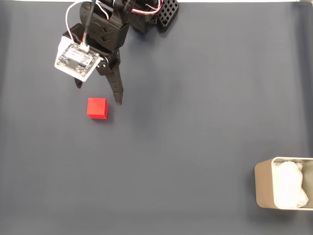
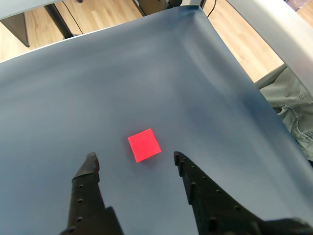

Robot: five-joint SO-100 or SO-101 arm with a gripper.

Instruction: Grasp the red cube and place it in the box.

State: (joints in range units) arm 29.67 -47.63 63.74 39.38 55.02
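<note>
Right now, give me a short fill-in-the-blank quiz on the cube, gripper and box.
1. The cube is colored ____.
2. The gripper has its jaws ____, with the cube just ahead between the fingertips.
3. In the fixed view the box sits at the bottom ____ corner.
4. The padding inside the box is colored ____.

Missing words: red; open; right; white
</note>
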